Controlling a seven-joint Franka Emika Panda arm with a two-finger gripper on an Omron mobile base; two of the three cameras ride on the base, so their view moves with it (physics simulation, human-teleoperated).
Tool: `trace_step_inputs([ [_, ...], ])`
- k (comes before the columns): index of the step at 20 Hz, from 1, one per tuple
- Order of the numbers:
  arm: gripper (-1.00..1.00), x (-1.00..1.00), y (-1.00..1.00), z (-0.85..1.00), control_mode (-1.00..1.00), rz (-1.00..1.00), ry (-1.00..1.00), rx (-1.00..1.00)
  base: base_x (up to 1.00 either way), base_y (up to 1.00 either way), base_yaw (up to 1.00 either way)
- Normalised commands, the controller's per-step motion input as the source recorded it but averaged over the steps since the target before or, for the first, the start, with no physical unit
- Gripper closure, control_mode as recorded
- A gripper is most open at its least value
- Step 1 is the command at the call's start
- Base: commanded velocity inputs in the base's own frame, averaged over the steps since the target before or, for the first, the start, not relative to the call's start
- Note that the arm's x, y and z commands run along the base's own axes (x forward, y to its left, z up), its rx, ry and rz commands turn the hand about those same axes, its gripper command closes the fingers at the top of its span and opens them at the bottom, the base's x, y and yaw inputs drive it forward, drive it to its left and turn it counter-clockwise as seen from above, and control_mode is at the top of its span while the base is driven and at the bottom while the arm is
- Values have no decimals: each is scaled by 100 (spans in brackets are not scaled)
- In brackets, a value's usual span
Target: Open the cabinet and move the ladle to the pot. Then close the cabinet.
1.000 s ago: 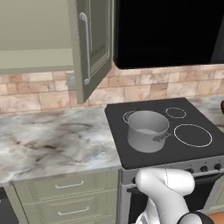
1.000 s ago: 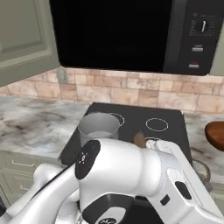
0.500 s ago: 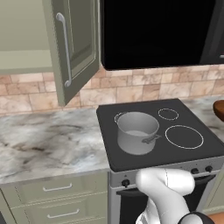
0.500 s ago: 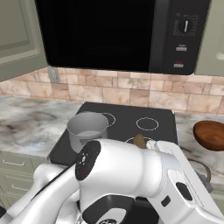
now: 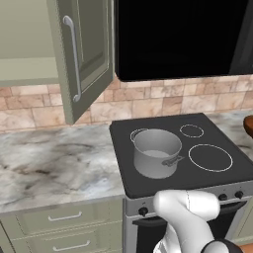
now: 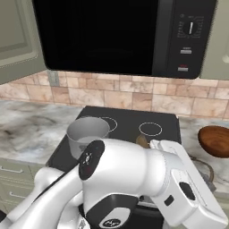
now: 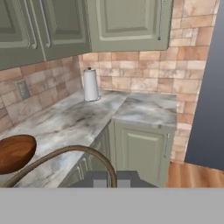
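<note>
The cabinet (image 5: 86,54) door is seen swung open above the marble worktop (image 5: 49,163). The pot (image 5: 155,152) is set on the front left burner of the stove (image 5: 197,170). Whether the fingers are spread cannot be told. A wooden bowl (image 7: 15,153) is seen on the worktop.

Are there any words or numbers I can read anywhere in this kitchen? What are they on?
There are none that can be read.
The microwave has a dial and small marks on its control panel, but they are too small and blurred to read.
The stove shows just white burner rings and plain knobs.
The pot, the cabinet and the paper towel roll carry no writing.
</note>
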Motion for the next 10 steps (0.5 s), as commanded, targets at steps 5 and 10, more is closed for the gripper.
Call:
trace_step_inputs([
  [5, 100, 0, 47, 0, -100, 4, -7, 0, 0, 0, 0],
  [10, 100, 2, 84, 0, -100, 7, -7, 0, 0, 0, 0],
])
